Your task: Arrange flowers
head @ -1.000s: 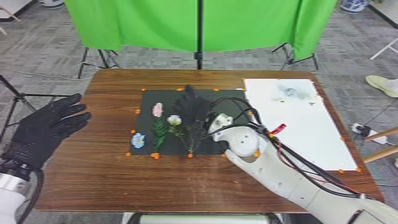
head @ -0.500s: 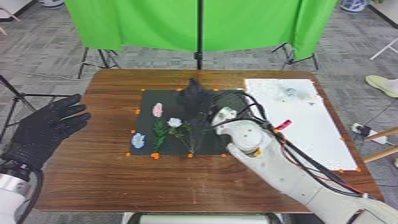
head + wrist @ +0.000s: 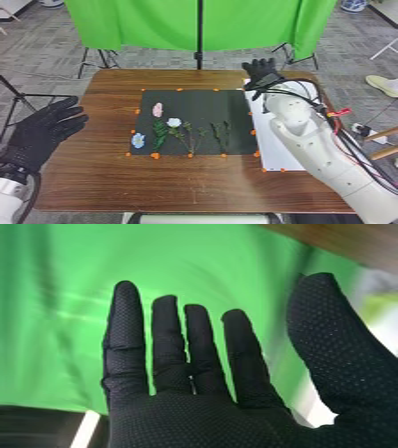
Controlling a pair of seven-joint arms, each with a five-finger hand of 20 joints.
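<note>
My right hand (image 3: 263, 76) spread, off black mat's (image 3: 200, 102) far right corner | my left hand (image 3: 43, 129) open, left of mat | white flower (image 3: 174, 122) on mat

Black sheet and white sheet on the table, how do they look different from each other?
The black sheet is shorter from front to back, while the white sheet runs nearer the robot. The black sheet carries a pink flower, a white flower and a blue flower; the white sheet lies partly under the robot's right arm. Both lie flat, with orange bits along their edges.
</note>
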